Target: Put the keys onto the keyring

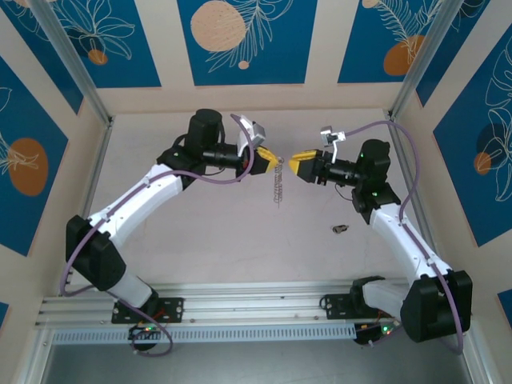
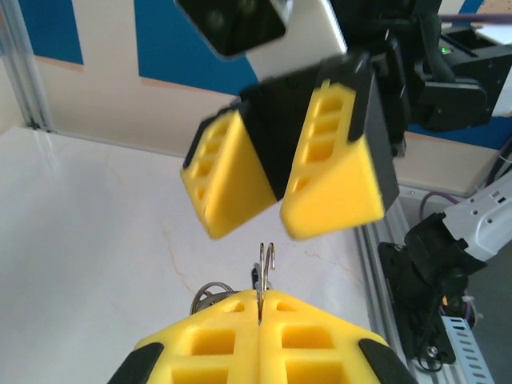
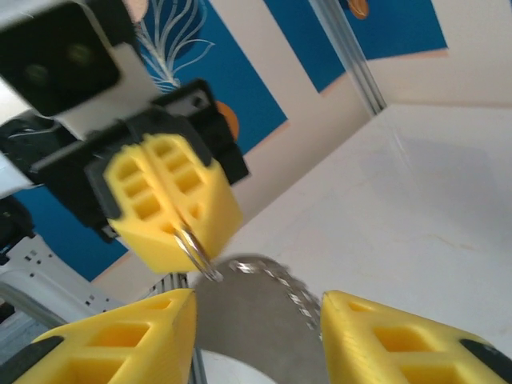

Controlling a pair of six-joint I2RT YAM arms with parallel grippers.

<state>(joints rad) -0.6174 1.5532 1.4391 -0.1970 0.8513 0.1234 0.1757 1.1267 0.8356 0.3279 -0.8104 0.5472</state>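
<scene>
Pinching the keyring (image 3: 194, 250) between tightly closed yellow fingers, the left gripper (image 1: 274, 161) holds it above the table (image 1: 200, 232). A silvery chain (image 1: 278, 190) trails from the ring. Just beside it and facing it, the right gripper (image 1: 294, 163) has its fingers spread wide and holds nothing. Further right, the key (image 1: 340, 229) lies on the table near the right arm, well apart from both grippers.

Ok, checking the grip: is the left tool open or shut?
Shut: the left tool shows no gap between its yellow sides, and the keyring wire is pinched there.
</scene>
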